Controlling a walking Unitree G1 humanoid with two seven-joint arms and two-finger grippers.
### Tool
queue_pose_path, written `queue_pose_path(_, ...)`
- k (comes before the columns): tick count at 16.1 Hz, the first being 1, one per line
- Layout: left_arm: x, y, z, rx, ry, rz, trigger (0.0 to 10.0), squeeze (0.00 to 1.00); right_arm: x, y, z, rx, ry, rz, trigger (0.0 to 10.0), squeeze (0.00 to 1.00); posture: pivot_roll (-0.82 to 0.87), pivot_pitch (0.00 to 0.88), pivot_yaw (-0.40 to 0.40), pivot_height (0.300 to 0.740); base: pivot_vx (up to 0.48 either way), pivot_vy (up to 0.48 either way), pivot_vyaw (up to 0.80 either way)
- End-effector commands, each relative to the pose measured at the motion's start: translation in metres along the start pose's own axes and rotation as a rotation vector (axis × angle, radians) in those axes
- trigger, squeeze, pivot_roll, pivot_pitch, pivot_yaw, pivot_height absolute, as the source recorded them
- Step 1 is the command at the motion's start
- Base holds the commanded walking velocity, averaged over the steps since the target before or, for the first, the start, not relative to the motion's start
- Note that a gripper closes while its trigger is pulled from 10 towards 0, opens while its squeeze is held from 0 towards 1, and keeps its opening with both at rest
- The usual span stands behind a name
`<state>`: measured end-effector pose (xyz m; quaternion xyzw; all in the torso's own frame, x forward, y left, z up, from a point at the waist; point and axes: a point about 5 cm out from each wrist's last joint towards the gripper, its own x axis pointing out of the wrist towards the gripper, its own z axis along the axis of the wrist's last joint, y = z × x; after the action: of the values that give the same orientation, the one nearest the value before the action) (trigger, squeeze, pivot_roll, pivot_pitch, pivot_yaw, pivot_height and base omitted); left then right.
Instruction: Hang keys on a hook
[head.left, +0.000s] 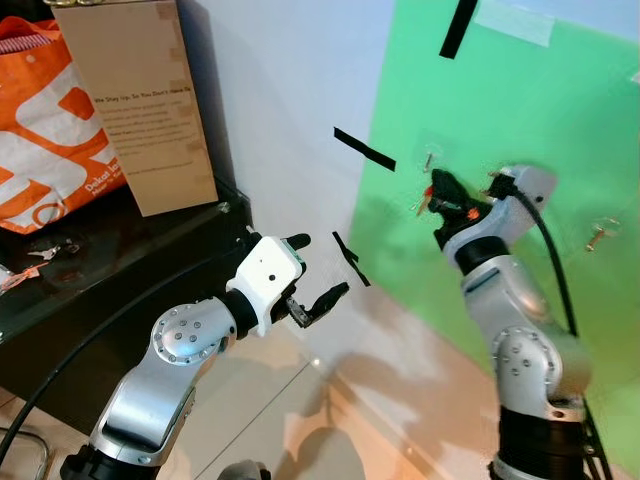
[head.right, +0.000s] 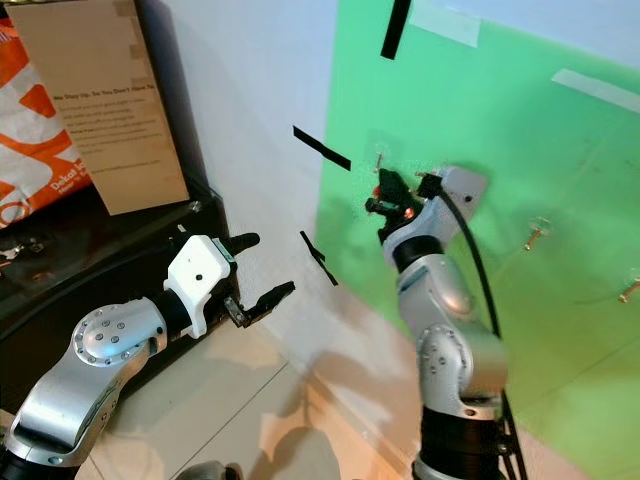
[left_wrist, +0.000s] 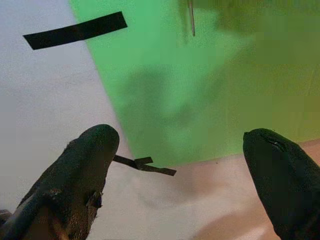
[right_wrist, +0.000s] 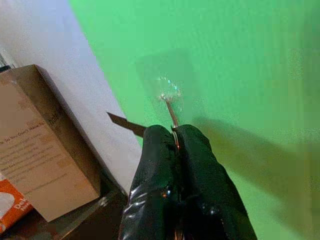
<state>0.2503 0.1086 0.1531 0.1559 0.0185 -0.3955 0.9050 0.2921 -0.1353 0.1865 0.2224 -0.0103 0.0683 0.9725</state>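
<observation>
My right gripper (head.left: 436, 192) is raised against the green wall panel (head.left: 520, 120), just below a small clear hook (head.left: 428, 160). In the right wrist view its fingers (right_wrist: 165, 165) are shut on a thin metal piece of the keys (right_wrist: 173, 117), which reaches up to the hook (right_wrist: 166, 92). A small pale key part (head.left: 420, 207) hangs beside the fingertips. My left gripper (head.left: 320, 266) is held low in front of the white wall, open and holding nothing, well left of the hook.
More hooks (head.left: 600, 232) are fixed further right on the green panel. A black shelf (head.left: 120, 250) at the left carries a cardboard box (head.left: 140, 100), an orange bag (head.left: 40, 130) and loose keys (head.left: 45, 250). Black tape strips (head.left: 365, 150) mark the wall.
</observation>
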Motion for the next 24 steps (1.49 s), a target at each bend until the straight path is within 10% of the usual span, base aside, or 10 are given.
queue_pose_path(1,-0.001,0.0,0.0,0.003,-0.005,-0.008,10.0,0.0,0.003,0.004,0.001,0.007,-0.01,0.019,10.0,0.0,0.06,0.018,-0.022,0.74,0.0,0.0,0.0)
queue_pose_path(24,-0.003,0.0,0.005,0.006,-0.007,-0.012,10.0,0.0,0.022,-0.008,-0.003,-0.265,-0.046,-0.09,10.0,0.0,0.07,0.028,-0.019,0.74,0.0,0.0,0.0)
